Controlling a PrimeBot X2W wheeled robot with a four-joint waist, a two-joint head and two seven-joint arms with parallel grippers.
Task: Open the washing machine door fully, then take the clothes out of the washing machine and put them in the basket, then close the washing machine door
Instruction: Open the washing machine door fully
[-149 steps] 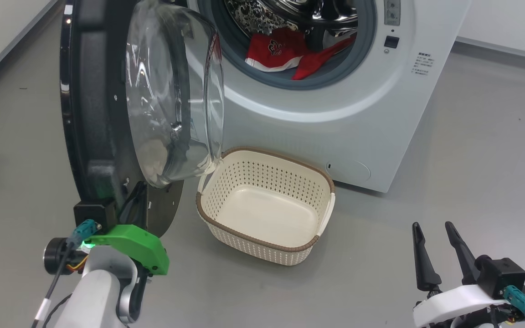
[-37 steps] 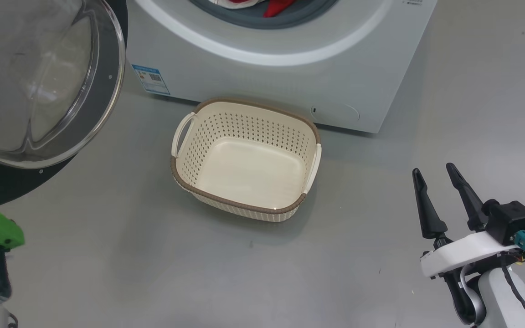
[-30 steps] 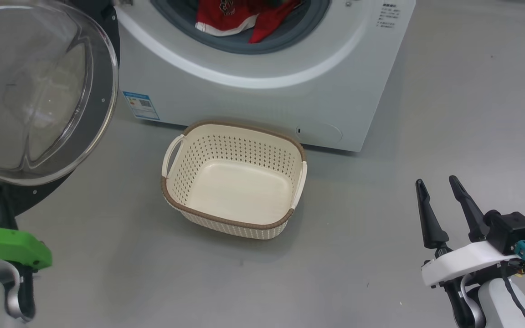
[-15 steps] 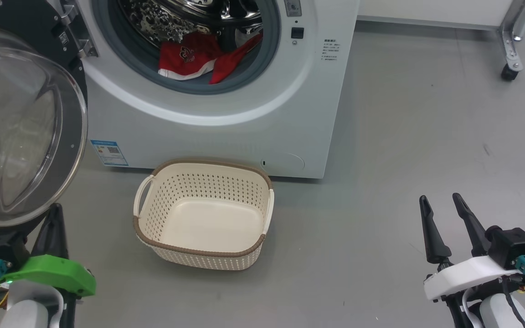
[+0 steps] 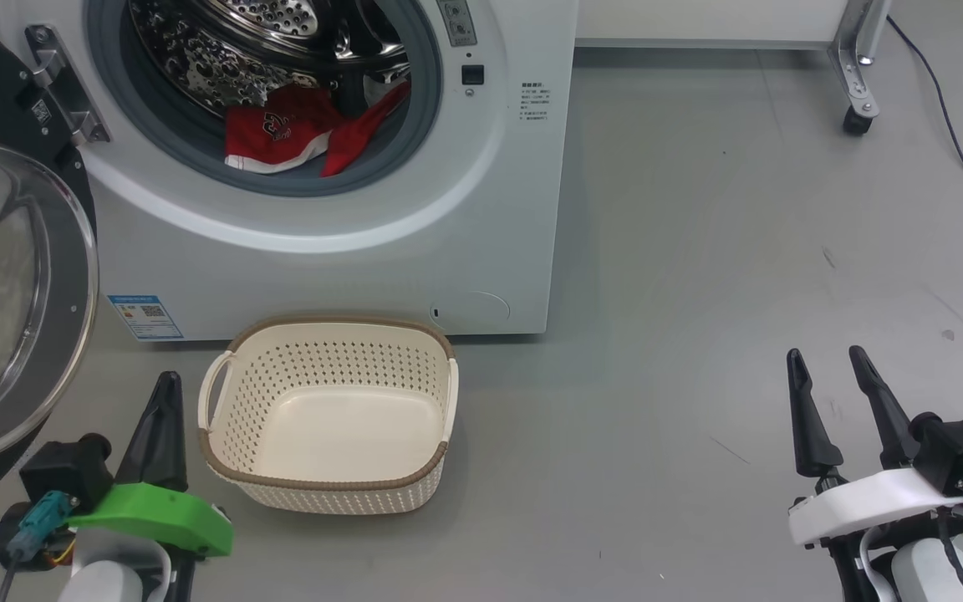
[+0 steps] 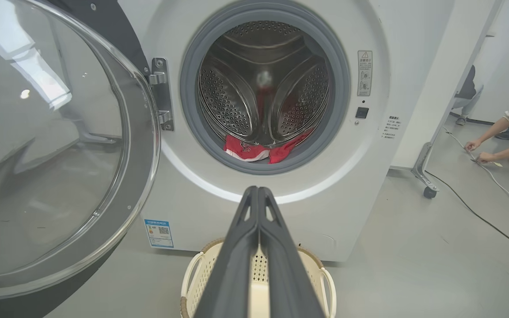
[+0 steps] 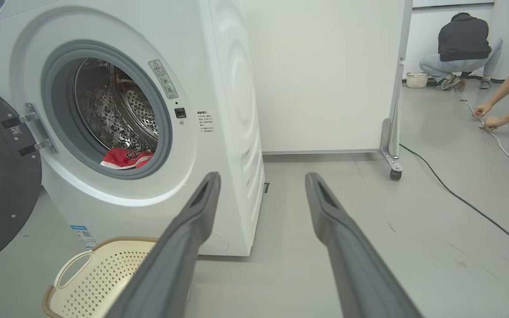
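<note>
Grey floor [image 5: 699, 334] bears a white front-loading washing machine [image 5: 498, 209], its black-rimmed glass door [image 5: 13, 293] swung wide; red clothes [image 5: 289, 138] lie in the drum [image 5: 222, 42]; a cream perforated basket [image 5: 222, 435] stands before it. Left gripper [image 6: 258, 190] is clenched; right gripper [image 5: 824, 355] released.

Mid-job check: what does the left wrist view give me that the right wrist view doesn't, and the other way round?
Left wrist view: the left gripper, shut, and the drum seen head-on. Right wrist view: the right gripper, open, the machine's side panel, and a second small basket far off. Both: the red clothes low in the drum, and the basket in front.
</note>
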